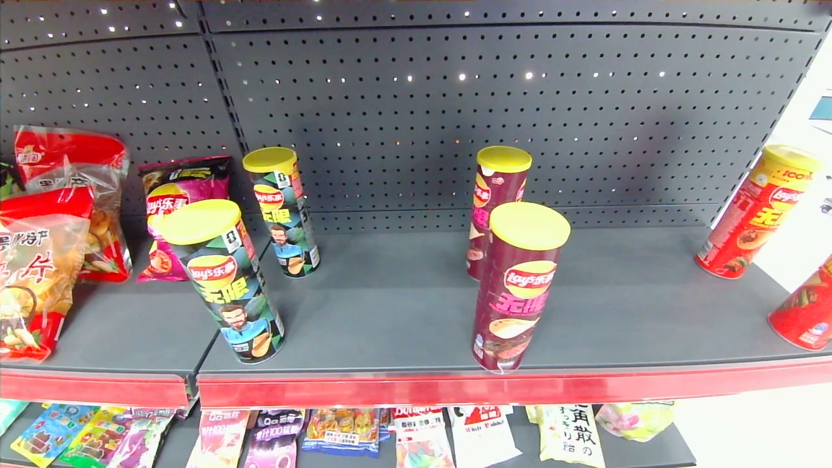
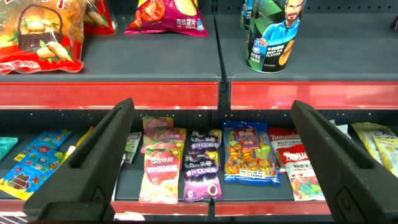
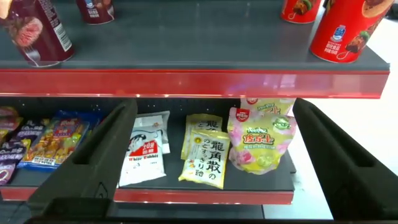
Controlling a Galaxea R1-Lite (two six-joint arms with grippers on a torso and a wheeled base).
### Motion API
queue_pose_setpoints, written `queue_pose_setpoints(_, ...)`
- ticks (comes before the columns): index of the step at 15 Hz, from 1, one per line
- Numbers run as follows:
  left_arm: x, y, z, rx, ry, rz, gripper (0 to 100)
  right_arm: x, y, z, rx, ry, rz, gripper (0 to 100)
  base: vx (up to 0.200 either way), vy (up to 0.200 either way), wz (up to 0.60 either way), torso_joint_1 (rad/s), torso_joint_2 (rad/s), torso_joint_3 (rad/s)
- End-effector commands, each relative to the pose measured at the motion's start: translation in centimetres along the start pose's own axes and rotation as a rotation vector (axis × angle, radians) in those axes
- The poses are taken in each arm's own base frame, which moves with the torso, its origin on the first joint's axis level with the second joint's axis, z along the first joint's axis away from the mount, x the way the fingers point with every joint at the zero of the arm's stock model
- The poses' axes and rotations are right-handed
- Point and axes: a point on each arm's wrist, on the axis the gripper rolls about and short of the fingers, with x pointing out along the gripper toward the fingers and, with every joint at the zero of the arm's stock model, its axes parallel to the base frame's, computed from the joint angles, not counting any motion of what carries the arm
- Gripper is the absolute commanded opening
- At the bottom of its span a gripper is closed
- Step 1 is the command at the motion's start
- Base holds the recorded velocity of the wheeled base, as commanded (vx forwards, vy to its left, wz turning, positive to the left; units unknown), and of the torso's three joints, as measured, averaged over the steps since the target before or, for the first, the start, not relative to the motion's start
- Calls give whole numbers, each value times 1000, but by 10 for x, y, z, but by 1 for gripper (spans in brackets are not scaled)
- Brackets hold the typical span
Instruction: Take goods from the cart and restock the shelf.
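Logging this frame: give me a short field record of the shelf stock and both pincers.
upper shelf: chip cans standing in three pairs, snack bags at the robot's left end
cans: green-black pair, maroon pair, red pair
lower shelf: flat packets laid in a row
left pincer: open, empty, pointed at the lower shelf
right pincer: open, empty, pointed at the lower shelf

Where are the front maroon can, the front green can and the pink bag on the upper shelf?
front maroon can (image 1: 520,286), head view, middle of its label.
front green can (image 1: 227,286), head view, middle of its label.
pink bag (image 1: 185,185), head view, its upper part.
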Motion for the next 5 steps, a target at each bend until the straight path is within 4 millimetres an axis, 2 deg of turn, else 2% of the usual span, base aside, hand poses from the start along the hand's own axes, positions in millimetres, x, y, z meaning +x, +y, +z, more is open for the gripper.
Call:
queue_pose_setpoints(1,0,0,0,0,0,1,100,0,0,0,-1,0,1,100,0,0,0,0,0,0)
queue_pose_setpoints(5,0,0,0,0,0,1,100,0,0,0,-1,0,1,100,0,0,0,0,0,0)
